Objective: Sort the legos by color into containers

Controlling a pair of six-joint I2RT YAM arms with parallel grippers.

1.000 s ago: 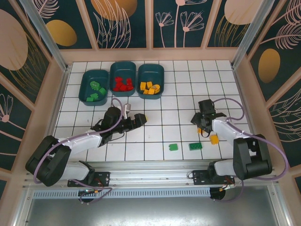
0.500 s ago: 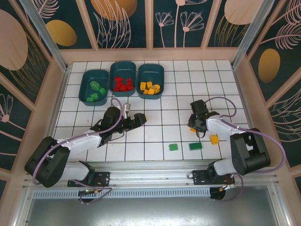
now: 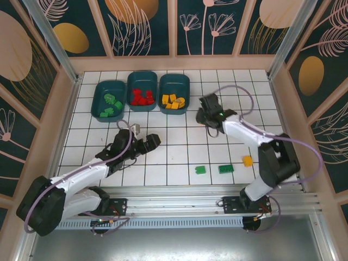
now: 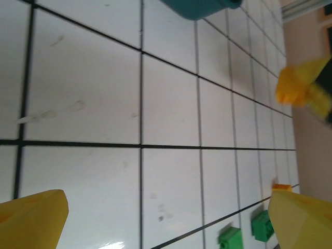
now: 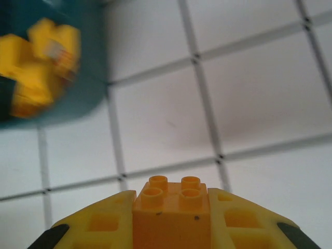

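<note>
Laid out on a white tiled bench (image 3: 228, 87) with black grout lines, faintly smudged in the left wrist view. Boxed in by dark teal wall panels (image 3: 147, 27) in pale wood frames, painted with tan leaves and flowers. Metal rail (image 3: 179, 204) along the near edge.

Lined up at the far left of the bench: three dark teal containers, close side by side. Left container (image 3: 110, 83) holding green legos (image 3: 109, 106), middle container (image 3: 142, 74) holding red legos (image 3: 142, 98), right container (image 3: 174, 76) holding yellow-orange legos (image 3: 173, 101). Loose near the front edge: first green brick (image 3: 200, 169), second green brick (image 3: 225, 168) near it, and a loose yellow-orange brick (image 3: 247, 160) further right.

Right claw (image 5: 171, 233) clenched on an orange four-stud brick (image 5: 171, 205), studs up, pinched between the two yellow fingers (image 5: 98, 225). Positioned over bare tile just to the right of the right container, with that container's yellow contents blurred at the upper left of the right wrist view.

Left claw (image 4: 166, 223) spread wide and grasping nothing, yellow fingertips (image 4: 31, 218) at the two lower corners of the left wrist view. Placed above bare tile in front of the containers, well apart from the loose bricks.
</note>
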